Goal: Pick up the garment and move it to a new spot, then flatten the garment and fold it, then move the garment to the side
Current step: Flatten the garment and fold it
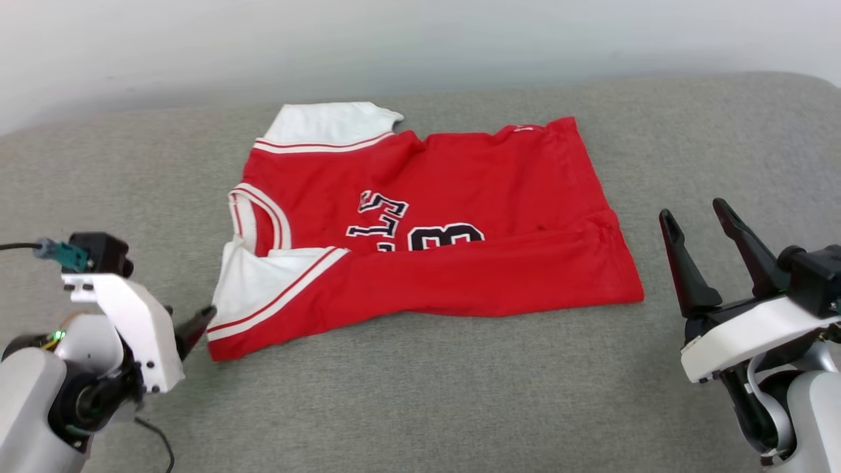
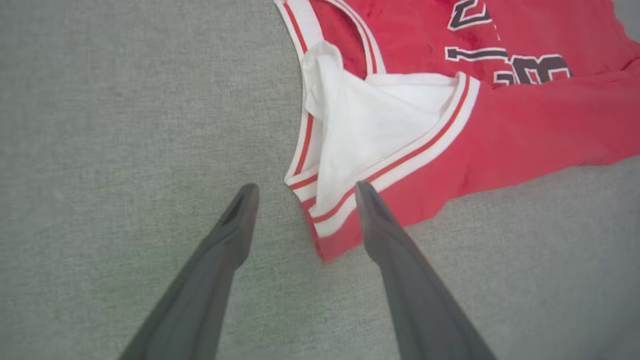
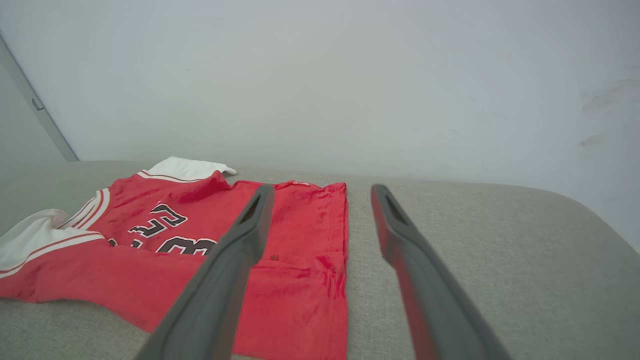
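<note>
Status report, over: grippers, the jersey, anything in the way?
Left gripper open at sleeve corner. Right gripper open, beside hem. Garment on grey cushion, near edge folded over. Nothing in the way.

Your garment (image 1: 427, 243) lies on the cushion (image 1: 420, 407), between your two grippers, its near edge folded over onto its front. Your left gripper (image 2: 306, 192) is at the collar end: the garment's near corner falls between its fingertips, the near sleeve (image 2: 380, 125) lies just ahead of them, and the rest runs ahead and to its right. Your right gripper (image 1: 693, 210) stands beside the hem end, apart from the cloth; the hem (image 3: 345, 260) lies ahead between its fingers, and the garment stretches away to its left. The far sleeve (image 1: 328, 121) lies beyond both, towards the wall (image 1: 394, 46) behind the cushion.
</note>
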Robot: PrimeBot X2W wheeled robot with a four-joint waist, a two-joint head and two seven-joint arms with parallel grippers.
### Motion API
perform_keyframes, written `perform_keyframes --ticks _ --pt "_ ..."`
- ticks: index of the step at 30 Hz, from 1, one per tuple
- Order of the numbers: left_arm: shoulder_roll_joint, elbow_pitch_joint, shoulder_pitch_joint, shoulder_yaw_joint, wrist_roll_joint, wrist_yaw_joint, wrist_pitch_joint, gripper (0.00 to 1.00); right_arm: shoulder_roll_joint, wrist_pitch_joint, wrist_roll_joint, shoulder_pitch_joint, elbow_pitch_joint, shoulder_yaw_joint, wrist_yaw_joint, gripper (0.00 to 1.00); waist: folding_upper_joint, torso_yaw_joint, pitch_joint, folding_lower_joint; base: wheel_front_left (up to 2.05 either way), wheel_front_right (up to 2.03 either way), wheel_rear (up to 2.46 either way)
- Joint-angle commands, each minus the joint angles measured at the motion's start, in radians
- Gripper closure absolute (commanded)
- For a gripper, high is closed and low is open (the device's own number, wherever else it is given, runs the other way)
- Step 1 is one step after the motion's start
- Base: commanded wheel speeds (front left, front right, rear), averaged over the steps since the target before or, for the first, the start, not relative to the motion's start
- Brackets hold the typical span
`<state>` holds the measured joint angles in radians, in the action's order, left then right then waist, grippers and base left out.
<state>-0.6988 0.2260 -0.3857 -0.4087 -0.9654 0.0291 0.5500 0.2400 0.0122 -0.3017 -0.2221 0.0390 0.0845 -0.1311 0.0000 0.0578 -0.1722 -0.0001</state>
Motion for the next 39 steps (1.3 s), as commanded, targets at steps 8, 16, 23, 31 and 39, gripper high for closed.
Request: perform_keyframes --ticks 8,16,23,31,39 --pt "-0.005 0.032 0.049 -0.002 -0.066 0.044 0.106 0.0 -0.032 -0.03 -0.001 0.021 -0.046 -0.009 0.001 0.0 0.0 0.064 -0.069 0.0001 0.0 0.0 0.0" --pt "0.068 0.115 0.044 -0.053 -0.1 0.022 0.154 1.0 -0.016 -0.058 -0.024 -0.001 -0.046 -0.037 0.001 0.0 0.0 0.082 -0.109 0.0001 0.0 0.0 0.0" --pt "0.069 0.123 0.011 -0.044 -0.069 -0.009 0.082 1.0 0.02 -0.22 -0.103 -0.02 -0.029 -0.093 0.001 0.0 0.0 0.06 -0.099 0.0001 0.0 0.0 0.0" --pt "0.041 0.069 -0.039 -0.004 -0.036 -0.012 0.005 1.0 0.067 -0.535 -0.199 -0.101 0.05 -0.1 0.001 0.0 0.0 0.012 -0.102 0.0001 0.0 0.0 0.0" --pt "0.038 -0.039 -0.078 0.002 -0.022 0.008 0.0 1.0 0.055 -0.775 -0.22 -0.211 0.203 -0.054 0.001 0.0 0.0 -0.052 -0.153 0.0001 0.0 0.0 0.0"
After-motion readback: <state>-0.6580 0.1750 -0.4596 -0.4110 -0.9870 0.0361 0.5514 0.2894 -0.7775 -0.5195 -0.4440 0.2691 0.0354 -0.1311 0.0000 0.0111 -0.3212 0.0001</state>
